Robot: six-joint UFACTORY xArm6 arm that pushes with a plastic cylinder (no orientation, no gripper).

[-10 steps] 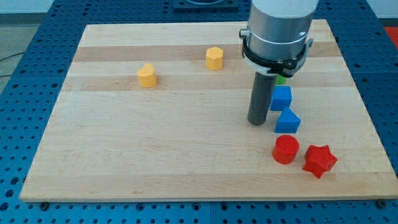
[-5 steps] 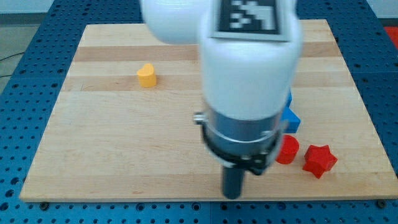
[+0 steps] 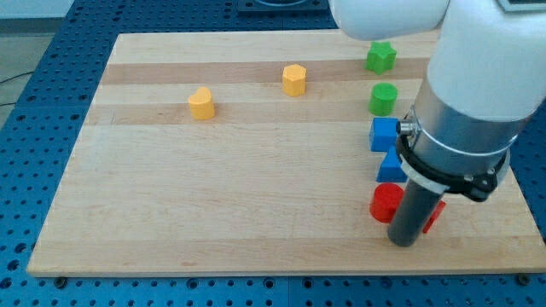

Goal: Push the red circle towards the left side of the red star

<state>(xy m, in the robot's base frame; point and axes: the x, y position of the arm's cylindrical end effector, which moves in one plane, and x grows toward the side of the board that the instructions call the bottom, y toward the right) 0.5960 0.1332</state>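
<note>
The red circle (image 3: 384, 202) sits near the board's bottom right. My tip (image 3: 403, 242) rests on the board just below and right of it, with the dark rod standing against the circle's right side. The red star (image 3: 434, 213) is mostly hidden behind the rod; only a red sliver shows to the rod's right. The arm's white and grey body covers the board's right part.
A blue cube (image 3: 384, 134) and a blue block (image 3: 391, 165) sit just above the red circle. A green circle (image 3: 383, 99) and a green star (image 3: 380, 56) lie further up. Two yellow blocks (image 3: 202, 103) (image 3: 294, 79) lie at upper left. The board's bottom edge (image 3: 256, 271) is close below my tip.
My tip went from left of the blue blocks down to the bottom edge, then right, and now stands between the red circle and the red star. The circle looks shifted slightly left.
</note>
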